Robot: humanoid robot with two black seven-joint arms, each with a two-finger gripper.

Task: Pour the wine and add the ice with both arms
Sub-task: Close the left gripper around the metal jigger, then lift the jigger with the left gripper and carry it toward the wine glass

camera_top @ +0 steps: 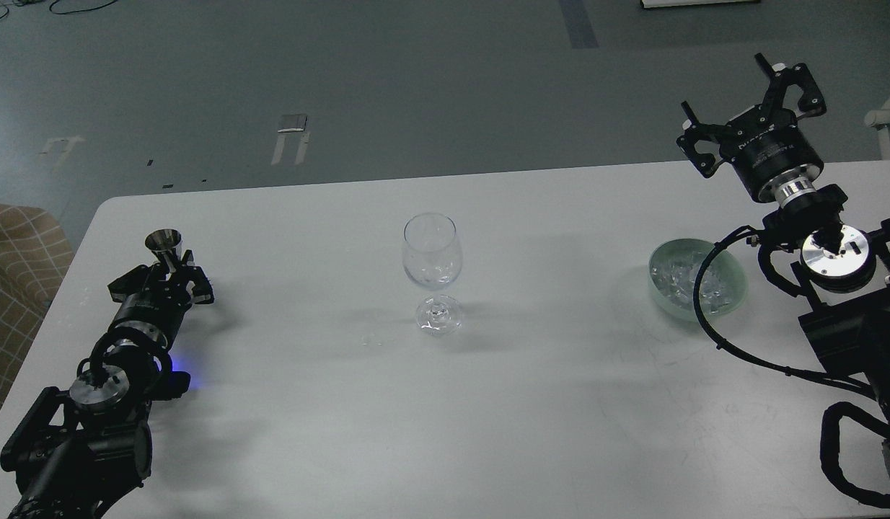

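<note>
While the clear stemmed wine glass (432, 270) stands upright mid-table, both arms sit wide of it. Left of the glass, the left gripper (172, 277) lies low over the white tabletop (488, 404), its fingers pinching a small silver metal cone-shaped cup (164, 246), mouth upward. Right of the glass, a pale green round bowl (696, 280) holds the ice (668, 275), small clear irregular cubes; a few glassy bits seem to lie in the glass's bowl too, though I cannot be sure. The right gripper (751, 108) hangs raised beyond the far side of the green bowl, fingers spread wide, holding nothing. Judgement: ice lies near and below the right gripper, toward the robot, so that arm is the one for it; the left arm's cup must travel rightward to the glass rim and tip there.
</note>
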